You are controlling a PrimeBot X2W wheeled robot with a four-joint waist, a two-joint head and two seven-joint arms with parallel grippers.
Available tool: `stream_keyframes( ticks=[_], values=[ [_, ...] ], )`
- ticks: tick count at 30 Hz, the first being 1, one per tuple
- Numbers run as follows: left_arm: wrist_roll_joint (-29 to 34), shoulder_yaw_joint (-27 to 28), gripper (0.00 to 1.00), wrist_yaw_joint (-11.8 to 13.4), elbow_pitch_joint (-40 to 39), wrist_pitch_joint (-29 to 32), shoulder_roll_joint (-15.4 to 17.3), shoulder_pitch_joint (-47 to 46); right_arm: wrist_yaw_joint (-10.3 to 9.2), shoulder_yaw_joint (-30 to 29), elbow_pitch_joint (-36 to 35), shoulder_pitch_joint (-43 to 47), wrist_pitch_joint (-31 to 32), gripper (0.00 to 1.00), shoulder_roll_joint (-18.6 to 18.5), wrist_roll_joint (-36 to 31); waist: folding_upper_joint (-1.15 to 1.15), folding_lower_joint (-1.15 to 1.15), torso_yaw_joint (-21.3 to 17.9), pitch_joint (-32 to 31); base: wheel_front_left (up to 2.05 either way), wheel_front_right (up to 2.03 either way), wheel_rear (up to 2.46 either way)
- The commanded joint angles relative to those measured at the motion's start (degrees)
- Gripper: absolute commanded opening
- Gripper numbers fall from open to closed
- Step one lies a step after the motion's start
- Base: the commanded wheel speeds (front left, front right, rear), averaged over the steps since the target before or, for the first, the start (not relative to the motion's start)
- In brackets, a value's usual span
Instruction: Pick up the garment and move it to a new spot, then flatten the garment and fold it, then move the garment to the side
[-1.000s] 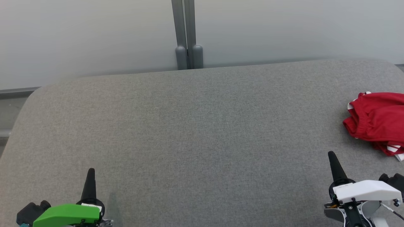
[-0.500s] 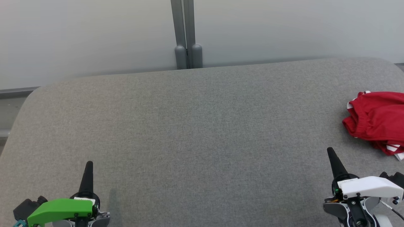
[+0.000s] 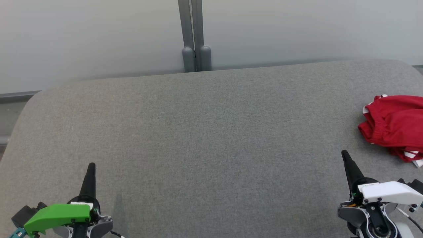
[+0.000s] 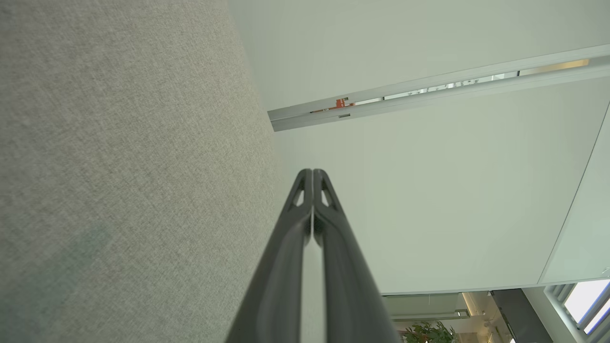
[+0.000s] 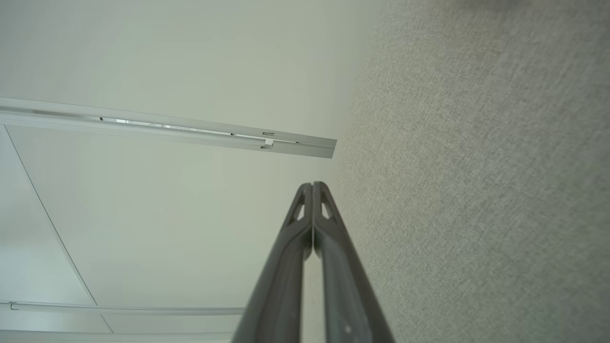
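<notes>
The garment (image 3: 395,125), red with white trim, lies bunched at the right edge of the grey fabric surface (image 3: 211,138) in the head view. My left gripper (image 3: 91,165) is at the lower left, shut and empty, far from the garment. My right gripper (image 3: 344,153) is at the lower right, shut and empty, a short way below and left of the garment. Both wrist views show the fingers pressed together at the tips: the left gripper (image 4: 312,172) and the right gripper (image 5: 312,185), each beside the grey surface.
A pale wall with a grey double post (image 3: 195,36) stands behind the surface. The surface's rounded left corner (image 3: 29,102) drops off to the floor. The double post (image 4: 429,90) crosses the left wrist view.
Both grippers have risen a little in the head view, fingers reaching further up the surface. The garment has stayed where it was.
</notes>
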Motion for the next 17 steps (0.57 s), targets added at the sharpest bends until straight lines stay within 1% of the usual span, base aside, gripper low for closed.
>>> stream_keyframes(
  ticks=[1,17],
  values=[
    [-1.0,0.3,0.00,-0.4,-0.4,0.4,0.4,-1.3,0.04,-0.2,-0.1,-1.1,0.4,0.00,-0.3,1.3,0.00,0.00,0.0,0.0,0.00,0.00,0.00],
    [-7.1,0.9,0.00,-0.4,-0.8,2.1,0.5,-2.5,0.04,-0.4,0.2,-2.1,2.1,0.00,-0.4,8.4,0.00,0.00,-0.2,0.2,0.00,0.00,0.00]
  ],
)
